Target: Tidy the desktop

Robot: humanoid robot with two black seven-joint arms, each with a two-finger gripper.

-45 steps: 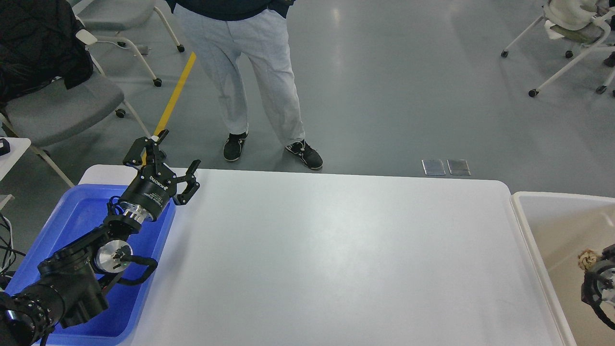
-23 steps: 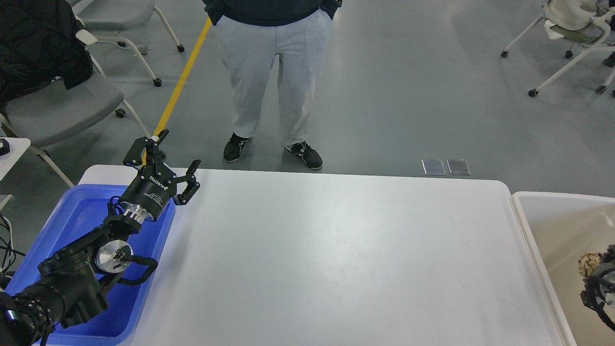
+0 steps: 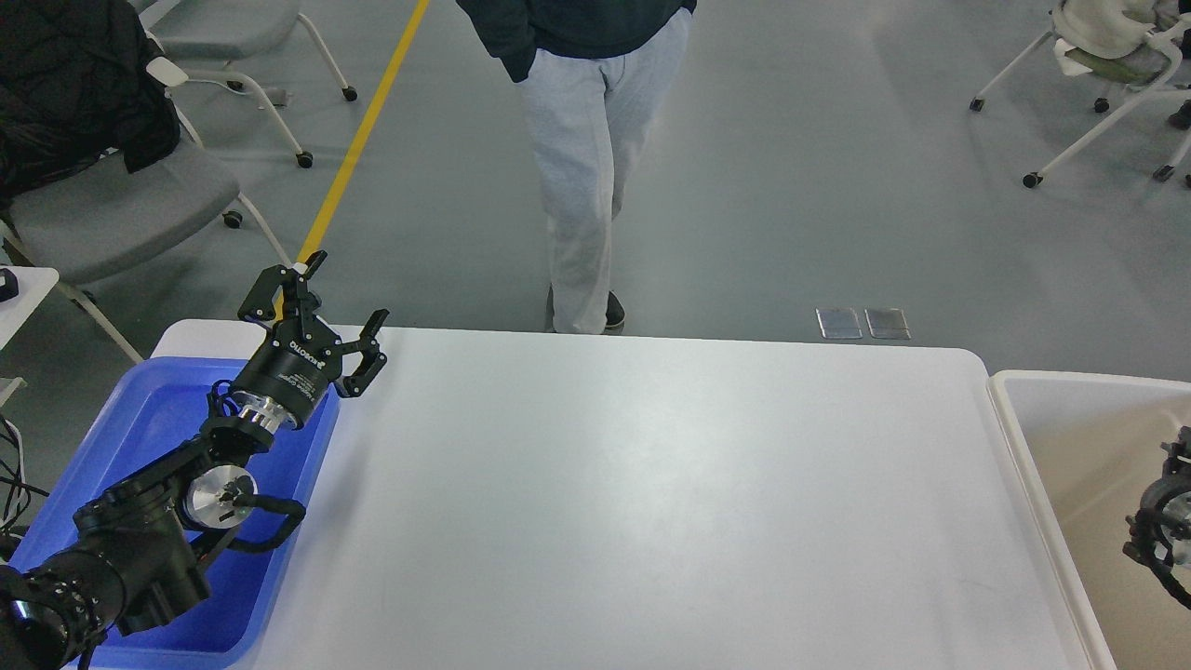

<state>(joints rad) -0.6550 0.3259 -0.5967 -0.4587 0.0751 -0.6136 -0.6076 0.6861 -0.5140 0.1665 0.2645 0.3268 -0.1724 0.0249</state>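
Observation:
The desktop (image 3: 651,484) is a wide white tabletop with rounded corners, and nothing lies on it. My left gripper (image 3: 352,285) is open and empty, held up over the desktop's far left corner, above the blue tray's edge. Only a dark end part of my right arm (image 3: 1161,521) shows at the right edge, over the beige bin. Its fingers cannot be told apart.
A blue plastic tray (image 3: 140,437) sits at the left end under my left arm. A beige bin (image 3: 1061,437) stands at the right end. A person in grey trousers (image 3: 582,167) stands just behind the far edge. Wheeled chairs (image 3: 112,205) stand at back left and back right.
The person has stepped right along the far edge. My right arm has risen a little and moved toward the far side, and the small brown lump seen by it in the bin no longer shows. My left arm is still.

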